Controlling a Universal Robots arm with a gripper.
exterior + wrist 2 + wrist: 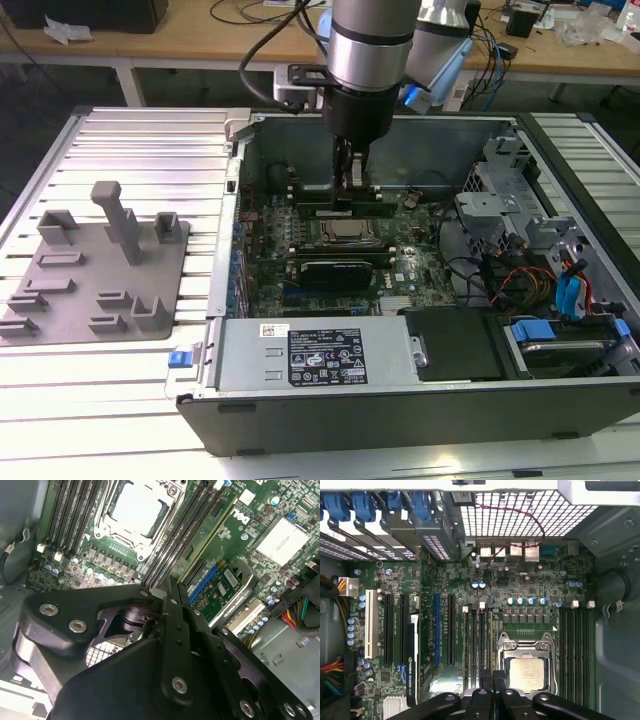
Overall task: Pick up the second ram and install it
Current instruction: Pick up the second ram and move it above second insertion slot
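— Where's the ram?

— I take it to be that long green strip (pixel 375 210) held on edge at the fingertips, in the air above the motherboard. The gripper (pixel 350 185) is right over it, about mid-length.

— Holding it?

— The fingers (pixel 172 605) (pixel 486 676) look pressed together in both wrist views, with no gap I can make out. The board's top edge is nipped between them.

— Is it a heavy thing to handle?

— No, I'd say it's light. It's stiff along its length but thin, so it should snap or crack before it bends much. The faces are smooth and could slip in a weak pinch.

— So where would you take it?

— On the flat faces near the top long edge, around the middle so it hangs level, and clear of the bottom contact edge. I'd keep the squeeze light over the chips.

— What about the fit?

— I reckon the slot is narrow. If the stick is tilted, one end will likely bind, so any force should go straight down and evenly.
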